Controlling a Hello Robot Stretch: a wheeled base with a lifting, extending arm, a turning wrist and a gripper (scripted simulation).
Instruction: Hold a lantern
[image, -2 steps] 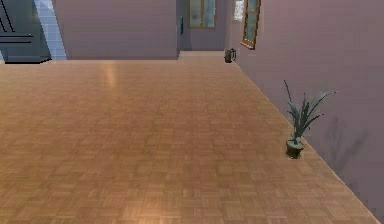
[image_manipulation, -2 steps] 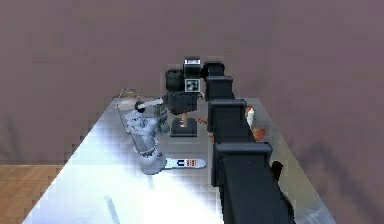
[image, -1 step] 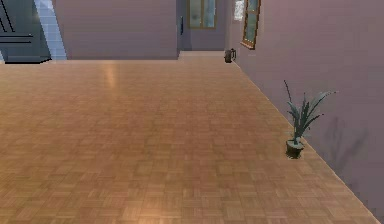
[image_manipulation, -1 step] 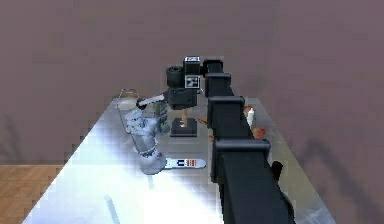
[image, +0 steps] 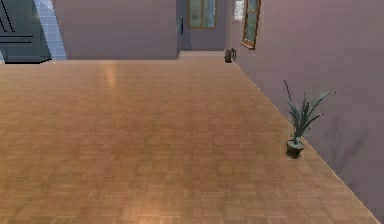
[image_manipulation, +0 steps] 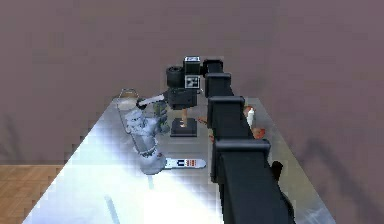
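Arm reaches out over the pale counter, with the end effector at its far end, right by a glassy lantern that's standing on the counter, left of the arm. Honestly can't tell how the fingers stand or whether it's got hold of anything. A small dark thing on a square base sits just right of the lantern, and a flat white item lies nearer. Ahead there's parquet floor and a potted plant by the right wall.
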